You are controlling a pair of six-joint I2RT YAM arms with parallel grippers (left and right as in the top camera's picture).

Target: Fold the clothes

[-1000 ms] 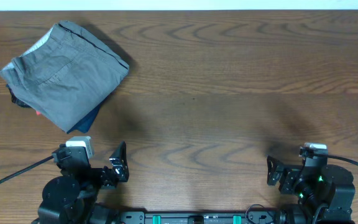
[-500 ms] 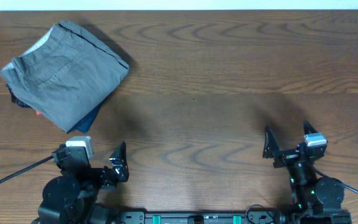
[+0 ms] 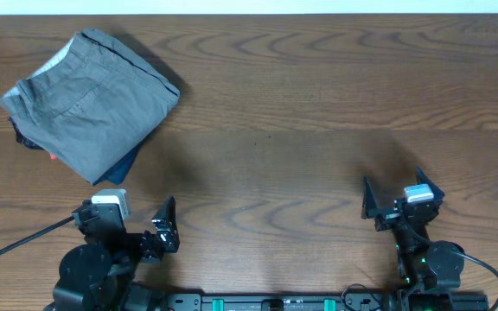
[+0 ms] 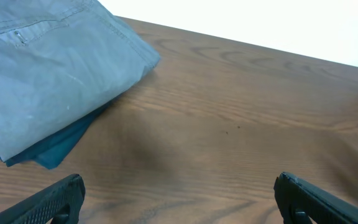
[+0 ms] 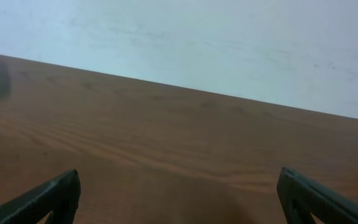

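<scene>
The grey-khaki shorts [image 3: 89,99] lie folded at the far left of the table, on top of a dark navy folded garment [image 3: 126,164] that peeks out at their near edge. In the left wrist view the shorts [image 4: 48,68] fill the upper left, with the navy garment [image 4: 58,146] under them. My left gripper [image 3: 150,226] is open and empty near the table's front edge, well short of the shorts; its fingers frame bare wood [image 4: 179,199]. My right gripper [image 3: 400,192] is open and empty at the front right, over bare wood [image 5: 179,199].
The brown wooden table [image 3: 301,112] runs to a white far edge [image 3: 249,7]. A red-orange bit [image 3: 52,156] shows at the left edge of the stack. A black cable [image 3: 15,242] runs from the left arm's wrist camera.
My right arm has swung forward from its folded position at the front right; its open fingers now reach farther over the table. The left arm and shorts have not moved.
</scene>
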